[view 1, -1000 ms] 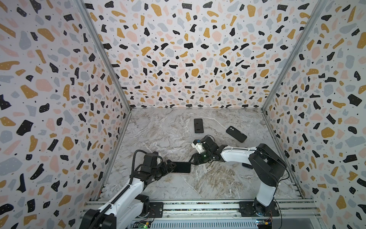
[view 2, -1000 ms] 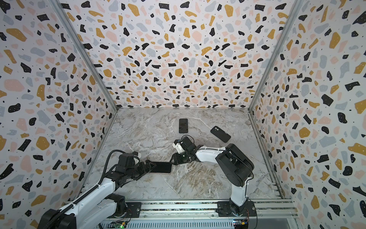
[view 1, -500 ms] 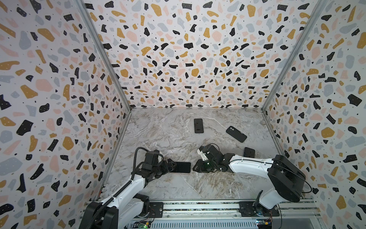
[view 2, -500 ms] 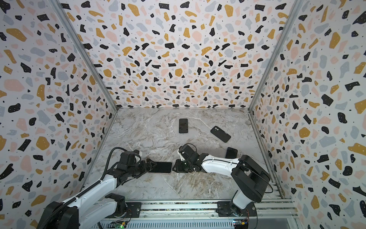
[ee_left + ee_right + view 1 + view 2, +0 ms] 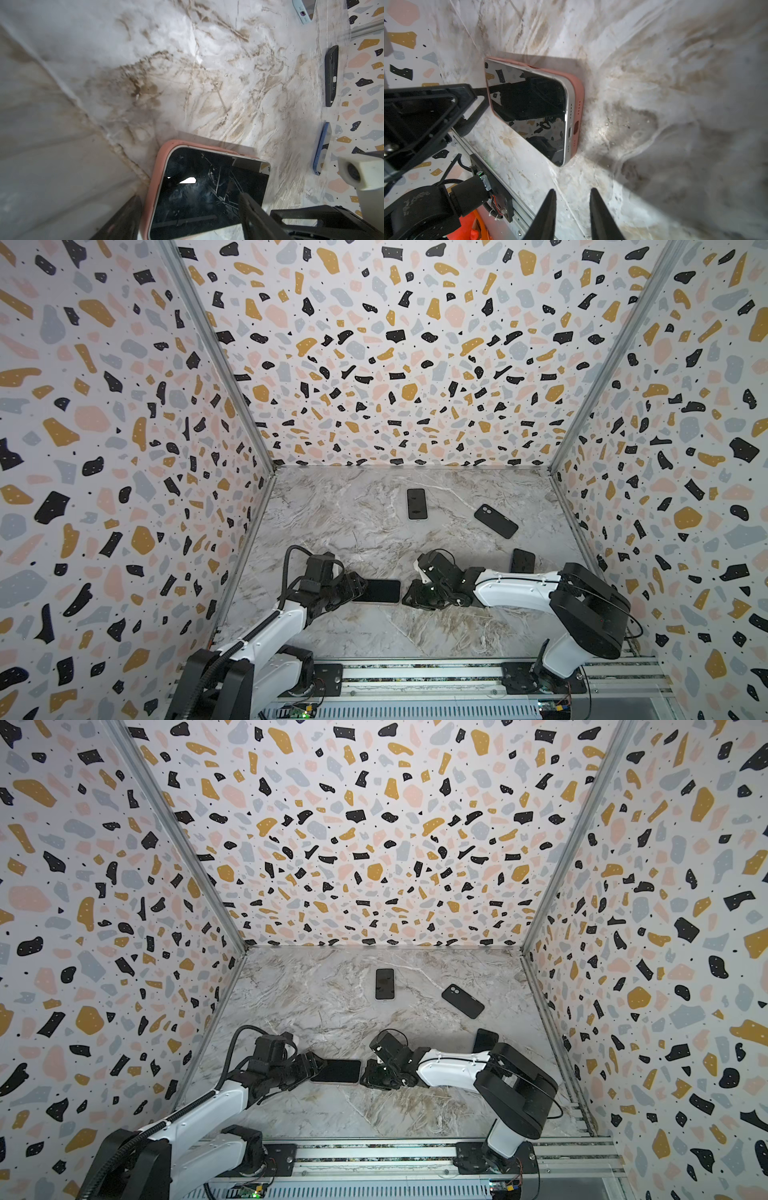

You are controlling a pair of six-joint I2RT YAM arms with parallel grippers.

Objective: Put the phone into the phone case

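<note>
The jaws of the left gripper (image 5: 358,588) have narrowed but stand apart around one end of the phone (image 5: 529,99), which lies screen-up in the pink phone case (image 5: 577,99) on the table (image 5: 374,531). The right gripper (image 5: 572,192) has swung down to the other end, jaws nearly together and empty. The phone's silver edge sits proud there, so we judge pressing-in comes next. Both arms reach low; farther back lies a black phone (image 5: 417,504).

The marbled table (image 5: 374,635) carries a phone (image 5: 380,591) sitting in a pink case (image 5: 153,187) near the front middle. A second phone (image 5: 417,504) lies face up toward the back, with a black case (image 5: 496,521) askew to its right. Another dark phone (image 5: 523,560) lies by the right wall, partly hidden.
</note>
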